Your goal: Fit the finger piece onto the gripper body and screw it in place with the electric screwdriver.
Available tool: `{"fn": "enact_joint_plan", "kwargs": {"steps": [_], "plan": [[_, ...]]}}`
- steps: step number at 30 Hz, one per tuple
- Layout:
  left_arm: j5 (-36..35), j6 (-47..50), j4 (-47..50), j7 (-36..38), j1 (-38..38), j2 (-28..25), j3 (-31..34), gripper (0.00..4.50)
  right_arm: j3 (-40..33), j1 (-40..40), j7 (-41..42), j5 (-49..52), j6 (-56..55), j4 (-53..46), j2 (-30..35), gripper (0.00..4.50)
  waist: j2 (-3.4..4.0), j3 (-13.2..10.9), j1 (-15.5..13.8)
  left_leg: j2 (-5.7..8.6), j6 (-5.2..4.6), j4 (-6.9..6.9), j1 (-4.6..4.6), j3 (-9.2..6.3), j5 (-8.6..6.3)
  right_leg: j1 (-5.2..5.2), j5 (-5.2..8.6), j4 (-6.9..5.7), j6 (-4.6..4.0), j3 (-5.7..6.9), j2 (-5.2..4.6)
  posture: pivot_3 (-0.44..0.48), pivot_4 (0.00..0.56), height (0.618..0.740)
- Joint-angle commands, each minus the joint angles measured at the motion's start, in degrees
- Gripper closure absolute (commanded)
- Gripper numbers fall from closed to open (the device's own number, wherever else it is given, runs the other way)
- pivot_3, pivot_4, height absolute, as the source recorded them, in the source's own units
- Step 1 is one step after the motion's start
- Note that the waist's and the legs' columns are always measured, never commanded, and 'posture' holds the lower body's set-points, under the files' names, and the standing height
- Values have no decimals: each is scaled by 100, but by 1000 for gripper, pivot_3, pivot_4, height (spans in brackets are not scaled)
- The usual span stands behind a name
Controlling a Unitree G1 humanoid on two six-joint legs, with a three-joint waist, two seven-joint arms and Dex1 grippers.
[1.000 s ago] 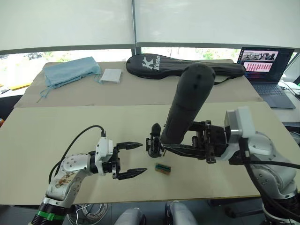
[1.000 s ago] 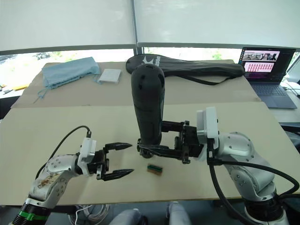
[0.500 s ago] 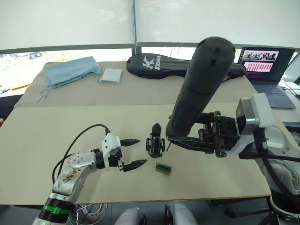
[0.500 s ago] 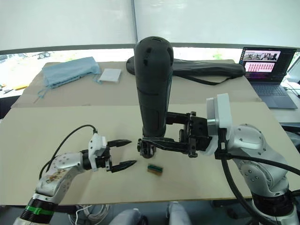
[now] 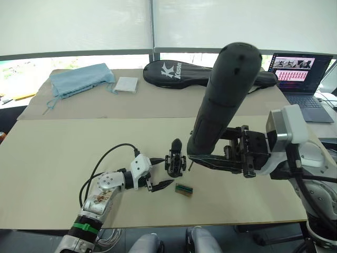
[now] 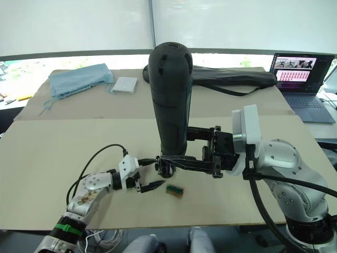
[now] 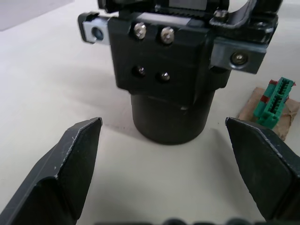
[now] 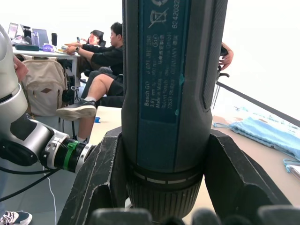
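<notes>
Left gripper (image 5: 159,172): low over the desk (image 5: 63,153), jaws spread wide and holding nothing; its tips sat just at 9 o'clock of the gripper body, one to each side of its near end.
Gripper body (image 5: 174,158): stood on the desk near the middle of the front edge, upright, a rounded black finger rising from its top. In the left wrist view (image 7: 166,70) it showed a black block with screws above a round base, between the two fingers (image 7: 70,159) but not touched by them.
Right gripper (image 5: 197,159): jaws clamped on the electric screwdriver, gripping its lower end.
Electric screwdriver (image 5: 224,97): held nearly upright, rounded end up and leaning toward 1 o'clock; its thin bit pointed down just at 3 o'clock of the gripper body, apart from it.
Green connector (image 5: 183,189): small green-brown piece, lying on the desk at 5 o'clock of the gripper body.
Far desk: black racket bag (image 5: 184,73), blue cloth (image 5: 79,79), laptop (image 5: 303,79).
Finger piece: could not tell where it lay.
</notes>
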State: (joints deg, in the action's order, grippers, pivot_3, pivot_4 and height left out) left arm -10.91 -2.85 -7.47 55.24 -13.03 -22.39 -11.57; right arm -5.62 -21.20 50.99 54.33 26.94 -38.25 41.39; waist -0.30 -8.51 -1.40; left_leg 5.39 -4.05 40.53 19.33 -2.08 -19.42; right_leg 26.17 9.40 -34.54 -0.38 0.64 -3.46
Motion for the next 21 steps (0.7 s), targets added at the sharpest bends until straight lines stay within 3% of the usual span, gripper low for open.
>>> {"fn": "enact_joint_plan", "kwargs": {"steps": [1,21], "plan": [[115,-102,-224,-16,-53,164,-173,47,-315,3,-60,185,-39,-238,80,2598,1,1,-34,0,-1,0,0,0,0,-1,0,0,0,0,-1,0,150,740],[254,-102,-411,85,-209,556,-407,47,-248,120,-89,83,-68,-282,100,2598,1,1,-128,0,-20,22,4,0,-11,-10,-4,6,9,5,-4,0,150,740]]}}
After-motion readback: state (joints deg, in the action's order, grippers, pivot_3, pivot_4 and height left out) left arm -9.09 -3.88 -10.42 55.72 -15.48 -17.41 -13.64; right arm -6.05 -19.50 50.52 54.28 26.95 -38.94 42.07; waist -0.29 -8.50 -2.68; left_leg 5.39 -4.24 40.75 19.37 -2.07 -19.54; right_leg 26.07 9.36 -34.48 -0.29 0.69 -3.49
